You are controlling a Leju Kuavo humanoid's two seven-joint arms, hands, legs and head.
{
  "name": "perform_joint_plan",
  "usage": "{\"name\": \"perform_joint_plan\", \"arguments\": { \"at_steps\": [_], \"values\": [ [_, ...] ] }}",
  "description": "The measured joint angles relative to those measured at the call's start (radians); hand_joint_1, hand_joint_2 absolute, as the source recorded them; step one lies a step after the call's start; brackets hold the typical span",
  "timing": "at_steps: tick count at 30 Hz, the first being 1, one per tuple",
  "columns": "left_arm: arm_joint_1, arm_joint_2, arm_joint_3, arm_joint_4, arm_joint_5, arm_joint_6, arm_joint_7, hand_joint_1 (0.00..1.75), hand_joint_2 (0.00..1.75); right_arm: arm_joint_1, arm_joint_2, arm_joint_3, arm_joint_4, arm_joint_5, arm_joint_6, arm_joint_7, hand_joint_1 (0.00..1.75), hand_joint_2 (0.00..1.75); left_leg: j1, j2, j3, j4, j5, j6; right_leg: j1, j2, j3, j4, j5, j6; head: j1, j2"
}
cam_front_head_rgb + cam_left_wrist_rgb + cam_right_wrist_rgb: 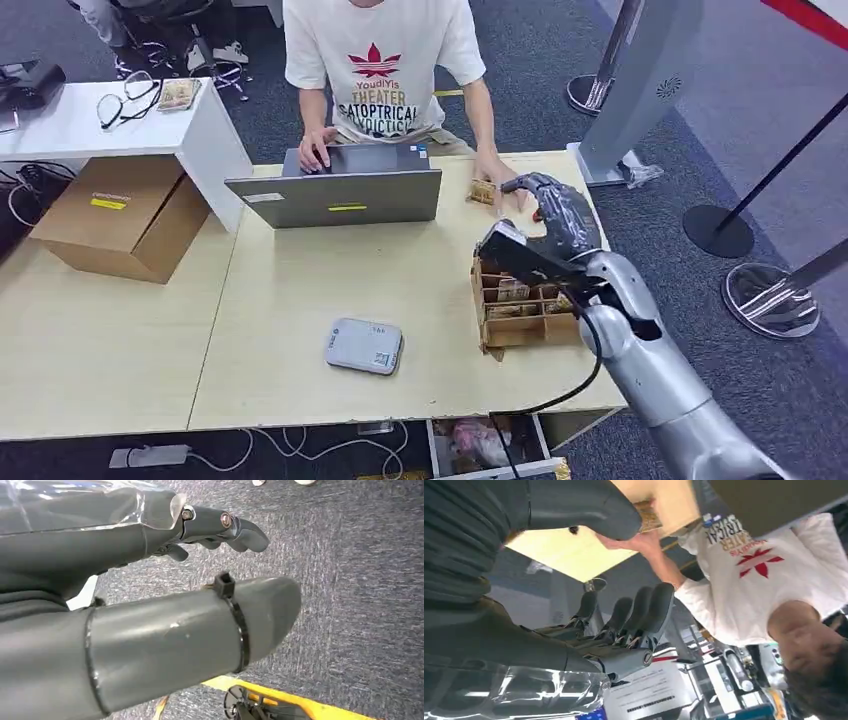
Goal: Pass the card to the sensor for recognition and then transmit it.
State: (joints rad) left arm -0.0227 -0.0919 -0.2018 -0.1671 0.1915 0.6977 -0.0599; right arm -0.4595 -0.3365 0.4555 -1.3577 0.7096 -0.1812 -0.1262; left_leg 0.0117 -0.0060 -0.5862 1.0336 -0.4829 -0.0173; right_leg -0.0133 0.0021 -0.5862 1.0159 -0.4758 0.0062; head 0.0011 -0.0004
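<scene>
A brown patterned card (482, 191) lies at the table's far right, under the fingers of a person's hand (497, 172). My right hand (560, 214) hovers just right of that card, fingers spread and holding nothing. In the right wrist view the same card (650, 522) sits pinched in the person's hand (634, 542), past my thumb (584, 507), with my fingers (644, 612) apart from it. The grey-white sensor box (363, 346) rests near the table's front middle. My left hand (220, 527) hangs over carpet with nothing in it.
A wooden organiser (490, 315) with several cards stands under my right forearm. An open laptop (340, 192) faces the seated person in a white shirt (380, 60). A cardboard box (120, 215) sits at the left, and stanchion bases (718, 230) stand on the right.
</scene>
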Motion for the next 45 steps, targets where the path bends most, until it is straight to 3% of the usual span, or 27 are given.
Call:
{"name": "perform_joint_plan", "arguments": {
  "at_steps": [2,3,5,9,11,12,14,16,18,20,24,26,27,29,31,33,36,41,42,43,45],
  "values": [
    [0.001,-0.001,0.005,0.0,0.0,0.001,-0.003,0.0,0.0,0.025,-0.016,-0.008,-0.01,0.015,-0.011,0.012,0.84,1.75,0.0,0.0,0.0,0.0,0.0,0.0,0.0,0.0,0.0,0.0,0.0,0.0,0.0,0.0],
    [0.001,-0.001,0.006,0.0,0.0,0.001,-0.004,0.0,0.0,0.043,-0.025,-0.015,-0.017,0.025,-0.019,0.02,0.99,1.75,0.0,-0.001,0.0,0.0,0.0,0.0,0.0,-0.001,0.0,0.0,0.0,0.0,0.0,0.0],
    [0.002,-0.001,0.011,0.0,0.0,0.002,-0.006,0.0,0.0,0.085,-0.042,-0.029,-0.032,0.043,-0.032,0.034,0.94,1.75,0.0,-0.001,0.0,0.0,0.0,0.001,0.0,-0.001,0.0,0.0,-0.001,0.001,0.0,0.0],
    [0.002,-0.002,0.023,0.0,-0.003,0.002,-0.015,0.0,0.0,0.172,-0.076,-0.066,-0.062,0.073,-0.06,0.064,1.08,1.75,0.0,-0.001,0.0,0.0,-0.001,0.001,0.0,-0.001,0.0,0.0,-0.001,0.001,0.0,0.0],
    [0.002,-0.003,0.031,0.0,-0.007,0.002,-0.015,0.0,0.0,0.214,-0.09,-0.085,-0.079,0.087,-0.07,0.076,1.06,1.75,0.0,-0.001,-0.001,0.0,-0.001,0.001,0.0,-0.001,0.0,0.0,-0.001,0.001,0.0,0.0],
    [0.003,-0.003,0.034,0.0,-0.01,0.002,-0.014,0.0,0.0,0.234,-0.093,-0.093,-0.087,0.095,-0.076,0.084,1.29,1.75,0.0,-0.001,-0.001,0.0,-0.001,0.001,0.0,-0.001,0.0,0.0,-0.001,0.001,0.0,0.0],
    [0.001,0.002,0.051,0.002,-0.025,0.002,-0.046,0.0,0.0,0.272,-0.1,-0.114,-0.109,0.112,-0.081,0.095,1.27,1.75,0.0,-0.001,0.0,0.0,-0.001,0.001,0.0,-0.001,0.0,0.0,-0.001,0.001,0.0,0.0],
    [-0.01,0.005,0.1,0.027,-0.058,0.002,-0.115,0.0,0.0,0.314,-0.108,-0.138,-0.132,0.123,-0.082,0.095,1.17,1.75,0.0,-0.001,-0.001,0.0,-0.001,0.001,0.0,-0.001,0.0,0.0,-0.001,0.001,0.0,0.0],
    [-0.017,0.006,0.154,0.05,-0.083,0.002,-0.139,0.0,0.0,0.343,-0.112,-0.158,-0.146,0.13,-0.083,0.095,1.22,1.75,0.0,0.0,-0.001,0.0,-0.001,0.001,0.0,0.0,0.0,0.0,-0.001,0.001,0.0,0.0],
    [-0.013,0.009,0.2,0.045,-0.177,0.002,-0.091,0.0,0.0,0.352,-0.112,-0.171,-0.151,0.143,-0.071,0.093,1.15,1.75,0.0,0.002,0.0,0.0,-0.001,0.0,0.0,0.002,0.0,0.0,-0.001,0.0,0.0,0.0],
    [-0.009,-0.007,0.285,0.035,-0.293,0.0,-0.019,0.0,0.0,0.361,-0.112,-0.187,-0.16,0.158,-0.056,0.087,1.24,1.75,0.0,0.001,0.0,0.0,-0.001,0.001,0.0,0.001,0.0,0.0,-0.001,0.001,-0.001,0.0],
    [-0.006,-0.011,0.309,0.029,-0.321,0.0,-0.013,0.0,0.0,0.362,-0.112,-0.19,-0.163,0.161,-0.051,0.085,1.27,1.75,0.0,0.001,0.0,0.0,-0.001,0.001,0.0,0.001,0.0,0.0,-0.001,0.001,0.0,0.0],
    [0.0,-0.018,0.332,0.013,-0.366,0.002,-0.011,0.0,0.0,0.363,-0.112,-0.191,-0.166,0.161,-0.049,0.083,1.13,1.75,0.0,0.002,0.0,0.0,-0.001,0.001,0.0,0.001,0.0,0.0,-0.001,0.001,0.0,0.0],
    [0.019,-0.053,0.431,-0.043,-0.549,0.005,0.016,0.0,0.0,0.376,-0.112,-0.197,-0.175,0.157,-0.048,0.076,1.1,1.75,-0.001,0.001,0.0,0.0,-0.001,0.001,-0.001,0.001,0.0,-0.001,-0.001,0.001,0.0,0.0],
    [0.021,-0.084,0.545,-0.066,-0.736,0.005,0.016,0.0,0.0,0.385,-0.112,-0.199,-0.18,0.155,-0.038,0.069,1.15,1.75,-0.001,0.001,-0.001,0.0,-0.002,0.001,-0.001,0.0,0.0,-0.001,-0.001,0.001,0.0,0.0],
    [0.019,-0.106,0.646,-0.076,-0.811,0.005,0.004,0.0,0.0,0.388,-0.112,-0.199,-0.186,0.155,-0.035,0.063,1.2,1.75,-0.001,0.001,0.0,0.0,-0.002,0.001,-0.001,0.001,0.0,-0.001,-0.001,0.001,0.0,0.0],
    [0.018,-0.126,0.747,-0.081,-0.844,0.005,-0.006,0.0,0.0,0.394,-0.11,-0.199,-0.194,0.155,-0.031,0.062,1.03,1.75,-0.001,0.001,0.0,0.0,-0.002,0.001,-0.001,0.001,0.0,-0.001,-0.001,0.001,0.0,0.0],
    [0.015,-0.133,0.839,-0.082,-0.876,0.005,-0.018,0.0,0.0,0.397,-0.106,-0.197,-0.198,0.15,-0.016,0.062,0.99,1.75,0.0,0.001,0.0,0.0,-0.002,0.001,0.0,0.001,0.0,0.0,-0.001,0.001,0.0,0.0],
    [0.015,-0.136,0.85,-0.082,-0.877,0.005,-0.018,0.0,0.0,0.397,-0.105,-0.196,-0.199,0.149,-0.014,0.062,0.94,1.75,0.0,0.001,0.0,0.0,-0.002,0.001,0.0,0.001,0.0,0.0,-0.001,0.001,0.0,0.0],
    [0.014,-0.138,0.86,-0.082,-0.878,0.005,-0.019,0.0,0.0,0.397,-0.104,-0.196,-0.199,0.149,-0.014,0.062,0.75,1.75,0.0,0.001,0.0,0.0,-0.002,0.001,0.0,0.001,0.0,0.0,-0.001,0.001,0.0,0.0],
    [0.014,-0.14,0.873,-0.082,-0.88,0.005,-0.021,0.0,0.0,0.397,-0.103,-0.196,-0.199,0.149,-0.014,0.062,0.8,1.75,0.0,0.001,0.0,0.0,-0.002,0.001,0.0,0.001,0.0,0.0,-0.001,0.001,0.0,0.0]
  ]
}}
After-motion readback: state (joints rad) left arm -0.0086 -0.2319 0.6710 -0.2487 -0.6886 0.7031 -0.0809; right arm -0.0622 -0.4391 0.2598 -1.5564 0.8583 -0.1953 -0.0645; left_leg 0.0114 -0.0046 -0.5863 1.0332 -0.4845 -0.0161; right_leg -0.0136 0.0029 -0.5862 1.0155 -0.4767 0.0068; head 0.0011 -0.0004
